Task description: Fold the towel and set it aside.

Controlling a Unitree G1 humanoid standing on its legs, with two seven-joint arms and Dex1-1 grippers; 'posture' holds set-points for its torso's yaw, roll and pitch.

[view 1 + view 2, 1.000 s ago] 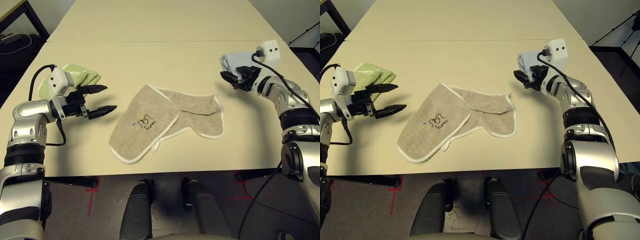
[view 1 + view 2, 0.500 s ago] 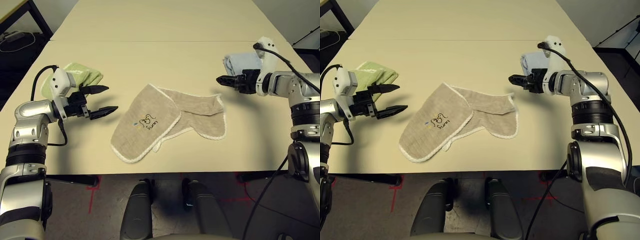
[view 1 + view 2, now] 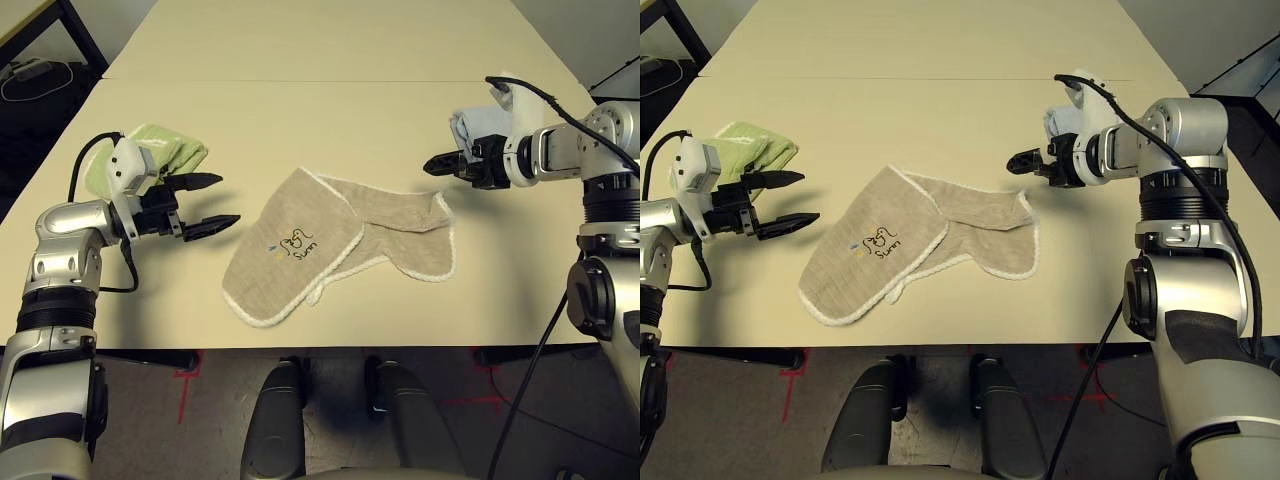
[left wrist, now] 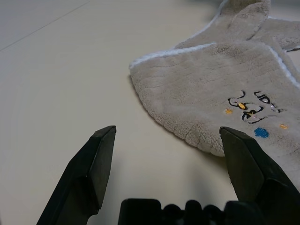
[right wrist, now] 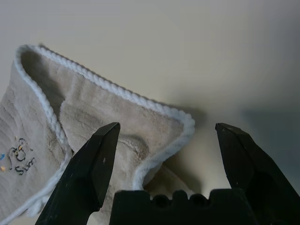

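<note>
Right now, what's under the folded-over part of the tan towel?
Under the logo flap of the towel more of the same towel pokes out, lying on the table. Anything else beneath is covered and cannot be seen.

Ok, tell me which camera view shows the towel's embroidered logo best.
The left wrist view: the logo sits close and large on the towel, stitching clear. Both head views show it small at the towel's middle. The right wrist view catches it tiny at the picture's edge.
</note>
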